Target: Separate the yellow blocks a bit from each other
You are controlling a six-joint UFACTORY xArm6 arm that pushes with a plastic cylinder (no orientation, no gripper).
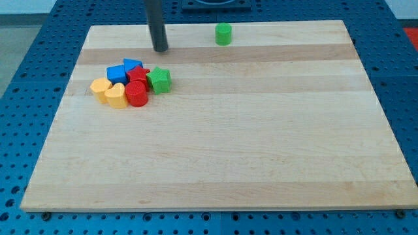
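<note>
The two yellow blocks sit at the view's left of the cluster on the wooden bench (261, 143): a yellow block of rounded, faceted shape (100, 87) at the far left, and a yellow heart-like block (116, 95) touching it on its right. We find them pressed together, with no gap visible between them.

Against the heart-like block rests a red cylinder (137, 94); behind that stand a second red block (138, 75), a blue cube-like block (116, 72) and a blue triangular block (132, 64). A green star-shaped block (159, 79) touches the cluster at its right. A green cylinder (223, 33) stands well apart near the view's top.

Our tip (160, 49) rests above the cluster, apart from every block. The arm carries no pincer, so no opening or hold can be reported.

In our judgement the sound course is to bring the tip round to the seam between the yellow pair and push one sideways toward the view's left or bottom, where bare bench lies. Pushing through the reds and blues risks dragging the whole group.
</note>
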